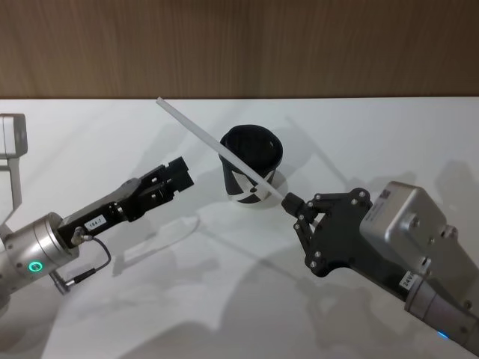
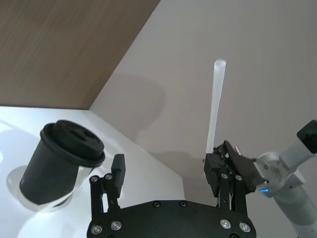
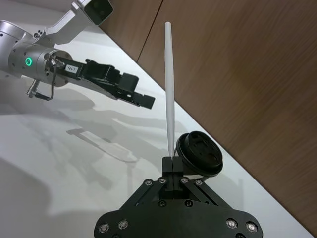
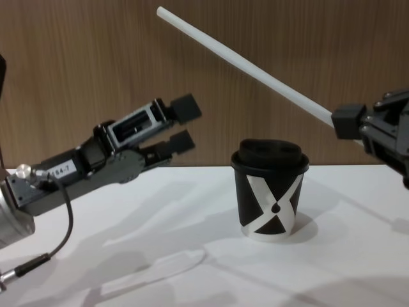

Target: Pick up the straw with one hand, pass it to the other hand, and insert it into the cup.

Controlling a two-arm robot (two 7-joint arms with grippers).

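White worktop (image 1: 224, 299) under us: our right hand (image 1: 291, 203) clamps the straw (image 1: 221, 148), slanting ten o'clock over the cup (image 1: 258, 149); left hand (image 1: 181, 176) released, at its nine.

**Robotics test station, lab-like in character.** A plain white worktop (image 1: 224, 299) is carrying the cup (image 4: 268, 198), a lidded paper cup. A wall of wood-grain panelling (image 1: 239, 45) is rising directly behind the cup. Two robot arms are reaching in over the worktop. The left hand (image 4: 185, 125) is hovering to the left of the cup, and the right hand (image 1: 290, 203) is gripping the straw (image 4: 243, 62) to the cup's right. Farther left of the cup, a silver wrist (image 1: 41, 250) is showing a lit green ring light (image 1: 35, 265), bearing a small printed label (image 1: 95, 222) and trailing an exposed black cable (image 1: 86, 273). These are the fittings of an experimental rig.
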